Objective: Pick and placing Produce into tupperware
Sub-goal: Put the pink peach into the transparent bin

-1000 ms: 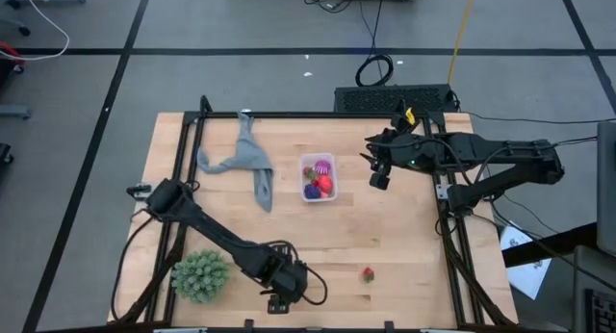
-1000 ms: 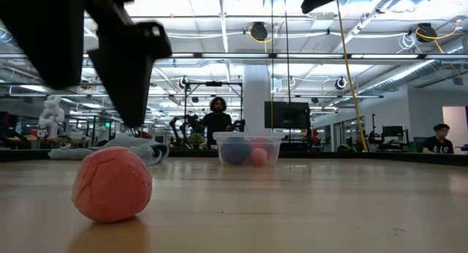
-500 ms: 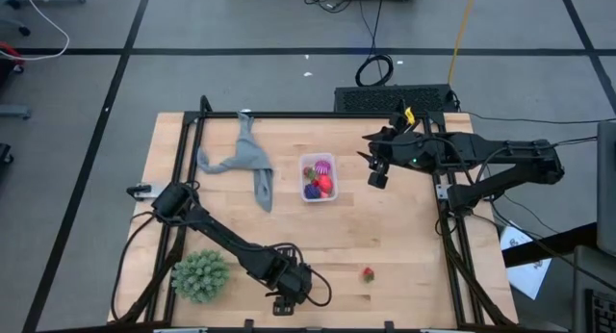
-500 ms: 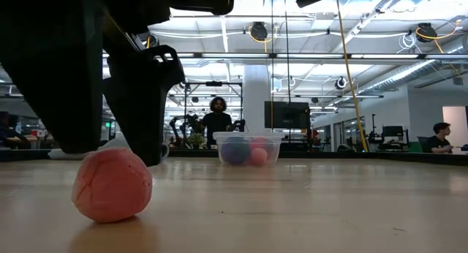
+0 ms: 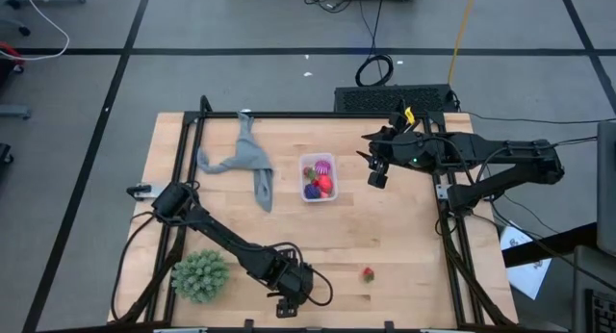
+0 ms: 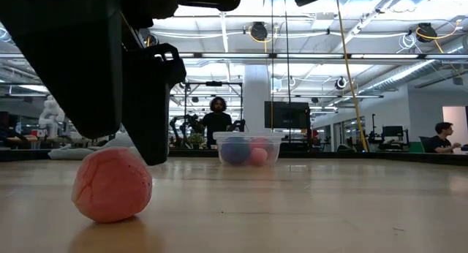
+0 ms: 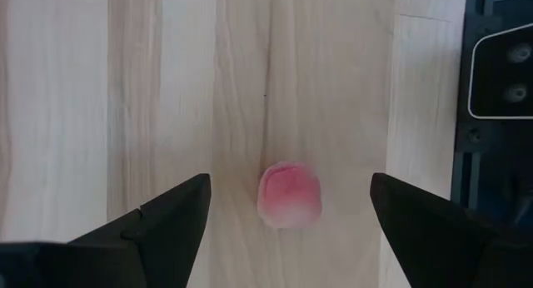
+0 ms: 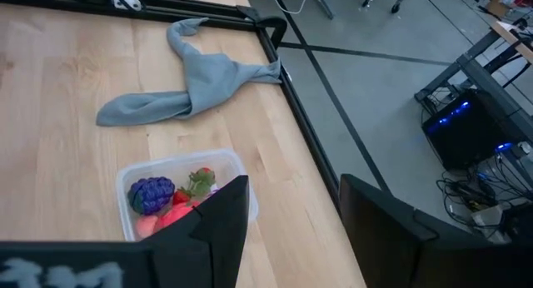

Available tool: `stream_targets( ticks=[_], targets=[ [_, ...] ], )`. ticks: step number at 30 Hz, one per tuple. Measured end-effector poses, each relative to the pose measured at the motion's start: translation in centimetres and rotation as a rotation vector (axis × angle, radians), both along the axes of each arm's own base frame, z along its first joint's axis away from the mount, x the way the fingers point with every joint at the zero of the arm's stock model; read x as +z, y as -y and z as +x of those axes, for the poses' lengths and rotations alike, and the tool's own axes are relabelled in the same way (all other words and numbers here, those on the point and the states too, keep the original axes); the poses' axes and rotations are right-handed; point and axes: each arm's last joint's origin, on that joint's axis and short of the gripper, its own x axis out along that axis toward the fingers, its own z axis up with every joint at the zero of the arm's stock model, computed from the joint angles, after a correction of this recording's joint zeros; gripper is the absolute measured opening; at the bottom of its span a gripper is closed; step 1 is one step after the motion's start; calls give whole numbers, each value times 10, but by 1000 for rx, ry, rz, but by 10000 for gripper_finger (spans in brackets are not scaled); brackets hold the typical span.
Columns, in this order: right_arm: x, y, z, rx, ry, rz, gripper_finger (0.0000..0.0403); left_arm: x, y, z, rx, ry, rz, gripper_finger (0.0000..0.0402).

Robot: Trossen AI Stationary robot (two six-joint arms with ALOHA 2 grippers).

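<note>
Pick step: left gripper (image 7: 287, 230), released, straddles pink fruit (image 7: 289, 195) on counter (image 7: 75, 113); next, descend and clench.

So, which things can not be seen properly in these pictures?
- High view: the pink fruit under the left hand is hidden by the arm.
- Right wrist view: the right hand covers part of the tupperware, so its contents cannot be counted.
- High view: the red berry is too small to identify.
</note>
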Motion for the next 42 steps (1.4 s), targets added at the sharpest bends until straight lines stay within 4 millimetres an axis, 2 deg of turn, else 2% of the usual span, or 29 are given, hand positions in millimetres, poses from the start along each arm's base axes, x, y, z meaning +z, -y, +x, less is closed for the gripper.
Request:
stream_targets(
  ticks=[3, 6, 22, 25, 34, 42],
  targets=[
    [0, 0, 0, 0, 0, 0, 180, -5, 3, 1, 10, -2, -5, 335],
    [0, 0, 0, 0, 0, 0, 180, -19, 7, 2, 8, -35, -13, 335],
    [0, 0, 0, -10, 17, 17, 180, -22, 9, 1, 5, -30, 5, 330],
    [0, 0, 0, -10, 17, 17, 180, -23, 9, 1, 2, -30, 12, 303],
    [0, 0, 0, -11, 17, 17, 180, -24, 7, 1, -6, -32, 30, 187],
    [0, 0, 0, -10, 17, 17, 180, -17, -4, 1, 5, -59, 37, 123]
  ],
)
